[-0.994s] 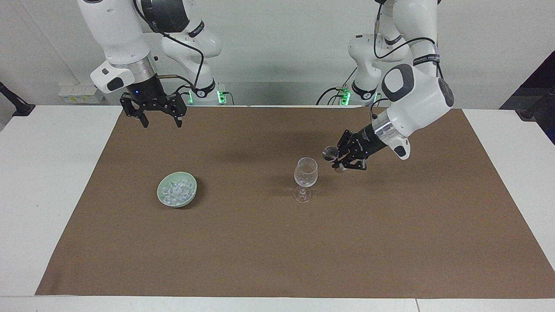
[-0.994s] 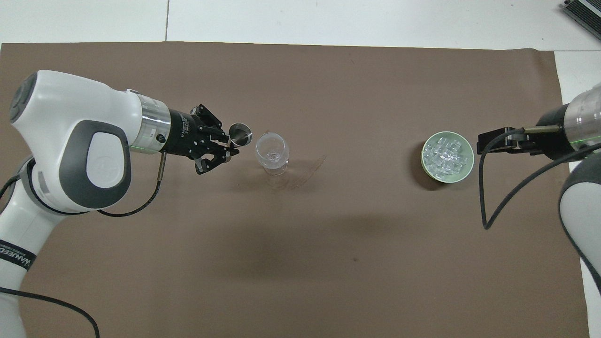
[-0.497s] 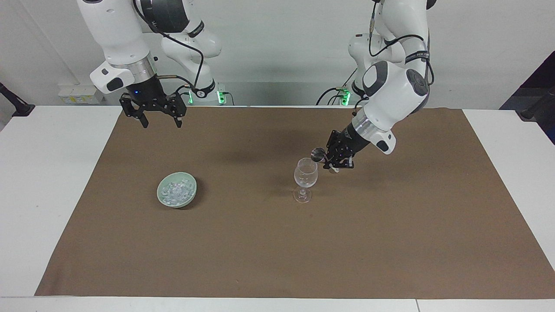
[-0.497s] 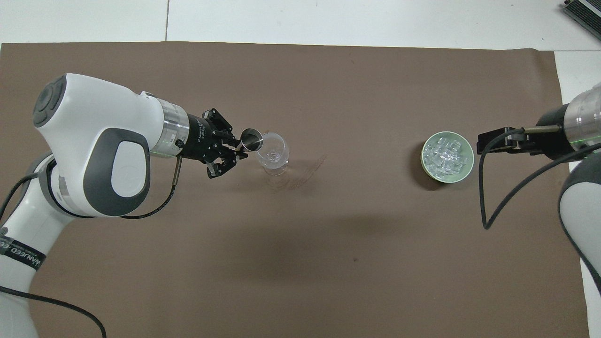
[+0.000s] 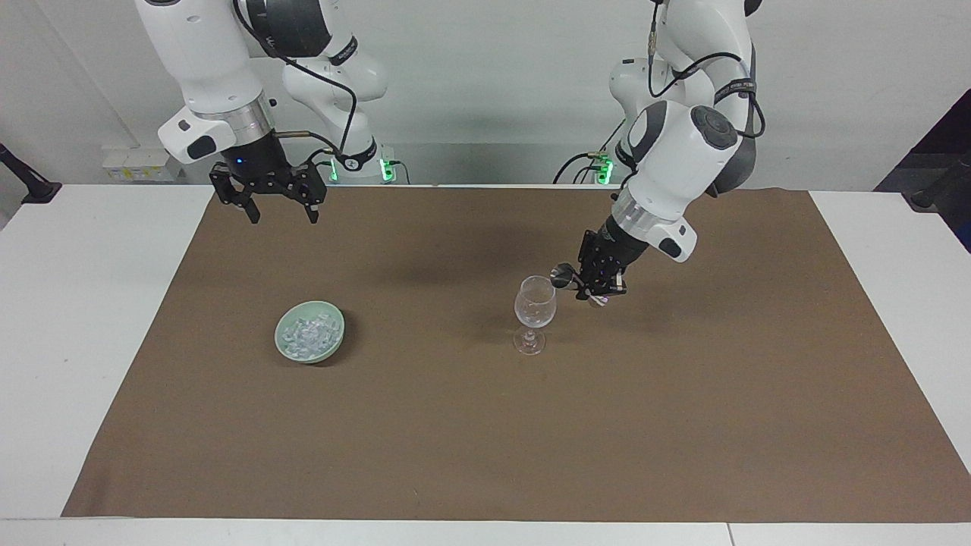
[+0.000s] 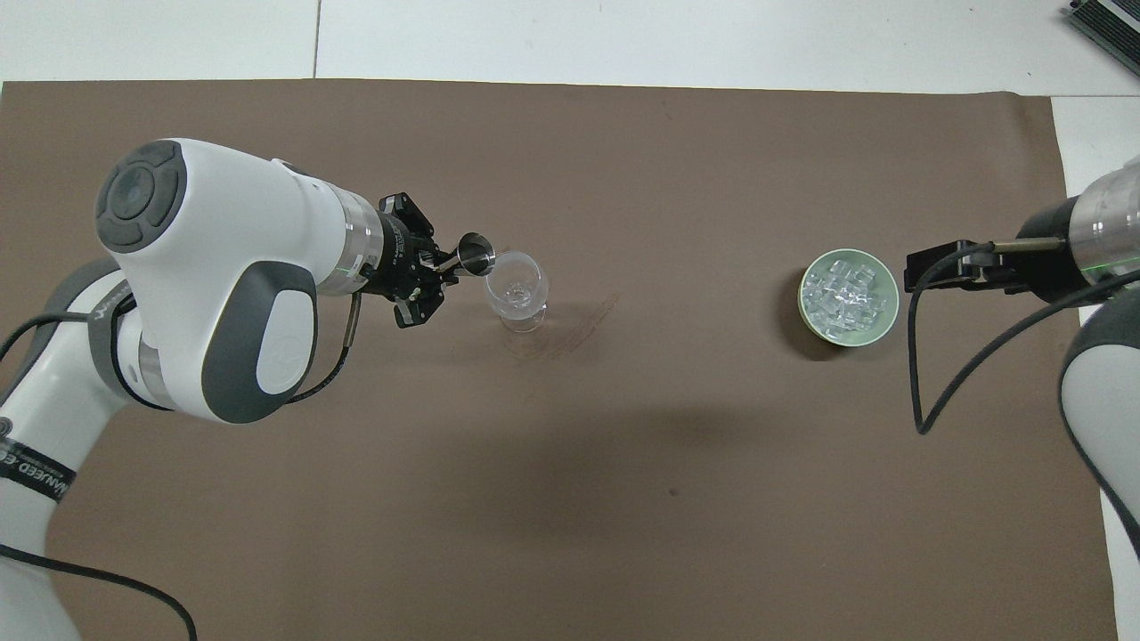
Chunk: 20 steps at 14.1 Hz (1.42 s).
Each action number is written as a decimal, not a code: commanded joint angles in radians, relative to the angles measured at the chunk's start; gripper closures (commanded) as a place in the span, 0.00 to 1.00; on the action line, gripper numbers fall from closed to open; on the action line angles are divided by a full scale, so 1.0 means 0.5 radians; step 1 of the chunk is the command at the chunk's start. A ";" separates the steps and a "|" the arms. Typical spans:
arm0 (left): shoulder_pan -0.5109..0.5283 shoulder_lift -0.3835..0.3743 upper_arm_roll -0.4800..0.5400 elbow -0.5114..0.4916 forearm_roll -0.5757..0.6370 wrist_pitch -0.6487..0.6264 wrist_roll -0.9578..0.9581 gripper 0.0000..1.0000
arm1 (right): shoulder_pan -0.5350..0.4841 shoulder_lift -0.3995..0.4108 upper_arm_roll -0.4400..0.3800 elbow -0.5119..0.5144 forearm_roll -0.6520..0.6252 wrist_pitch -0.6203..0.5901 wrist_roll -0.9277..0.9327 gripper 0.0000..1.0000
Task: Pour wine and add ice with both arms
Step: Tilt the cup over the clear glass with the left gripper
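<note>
A clear stemmed wine glass (image 5: 535, 303) stands upright mid-mat and also shows in the overhead view (image 6: 515, 287). My left gripper (image 5: 584, 288) is shut on a small metal cup (image 5: 563, 278). It holds the cup tilted, with its mouth at the glass rim, as the overhead view also shows for the gripper (image 6: 443, 267) and the cup (image 6: 475, 254). The ice (image 5: 307, 334) lies heaped in a pale green bowl (image 5: 334, 341) toward the right arm's end of the table. My right gripper (image 5: 282, 216) waits open and empty, raised beside the bowl (image 6: 806, 312).
A brown mat (image 5: 485, 440) covers most of the white table (image 5: 76, 341). The right arm's black cable (image 6: 917, 356) hangs in a loop beside the bowl.
My left arm has kept its gripper close to the glass and turned the wrist, so the metal cup is tipped further at the glass rim. The right arm has not moved.
</note>
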<state>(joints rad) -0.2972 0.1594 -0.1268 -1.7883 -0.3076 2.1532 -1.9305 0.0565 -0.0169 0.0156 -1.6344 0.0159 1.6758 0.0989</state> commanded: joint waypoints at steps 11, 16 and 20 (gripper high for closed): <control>-0.209 0.028 0.024 0.058 0.523 0.007 -0.137 1.00 | -0.033 -0.015 0.009 -0.002 0.042 -0.011 -0.054 0.00; -0.218 0.028 0.024 0.061 0.639 -0.017 -0.137 1.00 | -0.033 -0.015 0.009 -0.002 0.042 -0.008 -0.057 0.00; -0.234 0.028 0.024 0.055 0.673 -0.014 -0.140 1.00 | -0.036 -0.015 0.009 -0.002 0.042 -0.008 -0.054 0.00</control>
<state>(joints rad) -0.3881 0.1666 -0.1289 -1.7773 0.0010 2.1548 -1.9801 0.0565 -0.0169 0.0156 -1.6344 0.0159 1.6758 0.0989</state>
